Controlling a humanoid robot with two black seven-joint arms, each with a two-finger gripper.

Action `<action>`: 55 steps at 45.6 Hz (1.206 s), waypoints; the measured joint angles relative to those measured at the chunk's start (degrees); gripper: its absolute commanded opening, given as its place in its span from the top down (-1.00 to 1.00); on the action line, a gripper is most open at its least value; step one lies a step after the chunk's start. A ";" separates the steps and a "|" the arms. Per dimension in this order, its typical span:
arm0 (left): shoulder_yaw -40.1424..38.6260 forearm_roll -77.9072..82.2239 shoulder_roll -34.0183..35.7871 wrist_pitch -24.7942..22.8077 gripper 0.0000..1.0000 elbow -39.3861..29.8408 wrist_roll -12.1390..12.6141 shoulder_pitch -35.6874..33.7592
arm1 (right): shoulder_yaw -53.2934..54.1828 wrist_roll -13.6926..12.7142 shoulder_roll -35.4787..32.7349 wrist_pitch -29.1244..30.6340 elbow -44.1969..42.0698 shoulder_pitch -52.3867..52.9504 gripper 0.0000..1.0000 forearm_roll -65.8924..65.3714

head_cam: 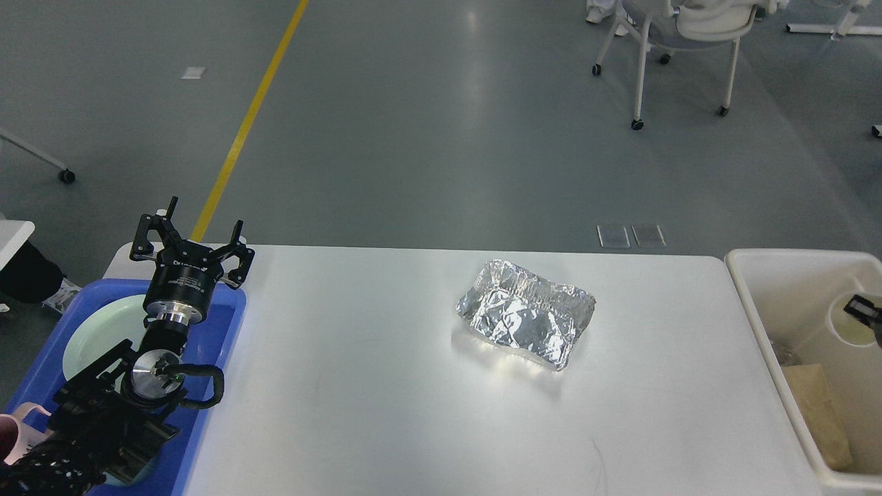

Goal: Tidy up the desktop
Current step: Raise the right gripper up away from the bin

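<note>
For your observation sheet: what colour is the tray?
Blue tray, seen in the head view.

Glossy grey floor (441,138), yellow line (241,134), white wheeled chair (682,41)

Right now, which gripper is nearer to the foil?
Right. The right gripper is over the bin, right of the foil; the left gripper is far left.

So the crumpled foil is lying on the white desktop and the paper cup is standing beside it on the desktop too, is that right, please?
Not quite. The head view shows the crumpled foil lying on the white desktop, but the paper cup is not beside it: it is over in the cream bin at the right edge, with a bit of the right gripper at its rim.
</note>
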 measured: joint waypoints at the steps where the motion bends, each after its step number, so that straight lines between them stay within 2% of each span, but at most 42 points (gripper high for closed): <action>1: 0.00 -0.02 0.00 0.00 -0.94 0.01 0.00 0.00 | 0.29 0.01 1.74 -0.33 -3.06 -2.16 1.00 1.39; 4: 0.00 0.00 0.01 0.00 -0.94 0.00 0.00 0.00 | 0.87 0.00 6.44 -0.91 -11.12 -7.69 1.00 5.04; 8: 0.00 -0.01 0.00 0.00 -0.94 0.00 0.00 0.00 | 1.01 -0.19 10.16 -1.65 -15.91 -11.83 0.96 7.86; 9: 0.00 -0.01 0.00 0.00 -0.94 0.00 0.00 0.00 | 1.12 -0.32 10.66 -1.79 -16.36 -12.35 0.14 8.18; 10: 0.00 -0.02 0.00 0.00 -0.94 0.00 0.00 0.00 | 1.25 -0.48 11.11 -1.93 -16.79 -12.83 -0.99 8.48; 11: 0.00 -0.02 0.00 0.00 -0.94 0.00 0.00 0.00 | 1.34 -0.57 11.37 -2.02 -17.02 -13.10 -1.00 8.67; 12: 0.00 -0.02 0.00 0.00 -0.94 0.00 0.00 0.00 | 1.41 -0.63 11.55 -2.07 -17.15 -13.29 -0.88 8.85; 13: 0.00 -0.01 0.00 0.00 -0.94 0.00 0.00 0.00 | 1.46 -0.67 11.69 -2.11 -17.22 -13.43 -1.00 8.99; 34: 0.00 -0.01 0.00 0.00 -0.94 0.00 0.00 0.00 | 1.45 -0.71 12.43 -2.10 -17.70 -13.26 -1.00 9.51; 46: 0.00 -0.01 0.00 0.00 -0.94 0.00 0.00 0.00 | 1.64 -0.66 12.31 -0.50 -16.08 -3.27 -1.00 9.93; 51: 0.00 -0.01 0.00 0.00 -0.94 0.00 0.00 0.00 | 0.44 -0.22 10.63 4.77 -12.48 5.28 -1.00 9.45; 55: 0.00 -0.02 0.00 0.00 -0.94 0.00 0.00 0.00 | -0.52 -0.05 8.25 14.16 -8.13 14.44 -1.00 9.19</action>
